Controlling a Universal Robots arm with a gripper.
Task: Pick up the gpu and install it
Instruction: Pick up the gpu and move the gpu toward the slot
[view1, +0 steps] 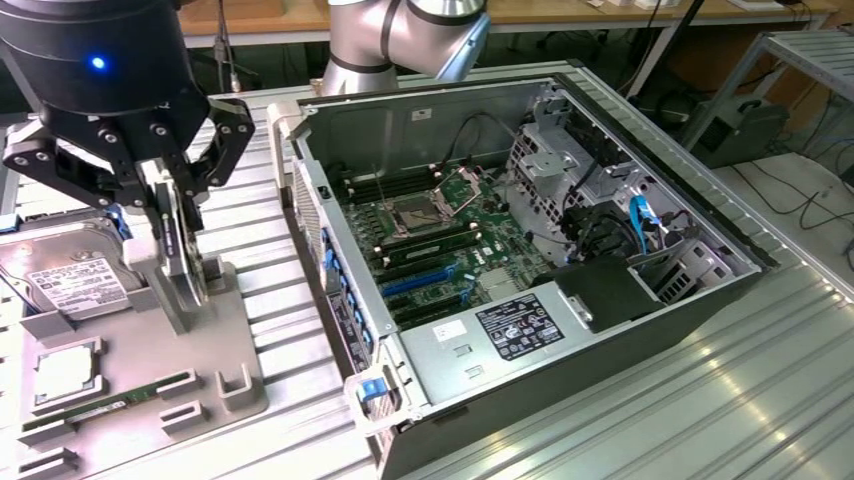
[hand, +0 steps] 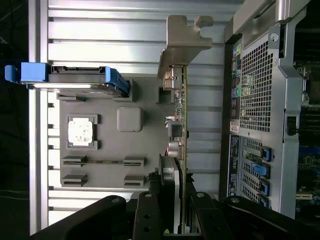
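The gpu (view1: 180, 275) stands on edge, upright, over the grey holder tray (view1: 234, 345) at the exterior view's left. My black gripper (view1: 167, 215) comes down from above and is shut on its upper part, one finger on each face. In the wrist view the gpu (hand: 181, 130) runs edge-on away from my gripper (hand: 175, 220), with its silver end bracket (hand: 182, 45) at the far end and the fan side against one finger (hand: 150, 215). I cannot tell whether the card's lower edge is free of the tray's slot.
The open computer case (view1: 400, 130) lies beside the tray, motherboard (view1: 427, 225) up, with blue expansion slots (view1: 420, 280) near its tray-side wall. On the tray are a hard drive (view1: 74, 285), a CPU (view1: 63, 373) and a memory stick (view1: 114, 405). The table is ribbed metal.
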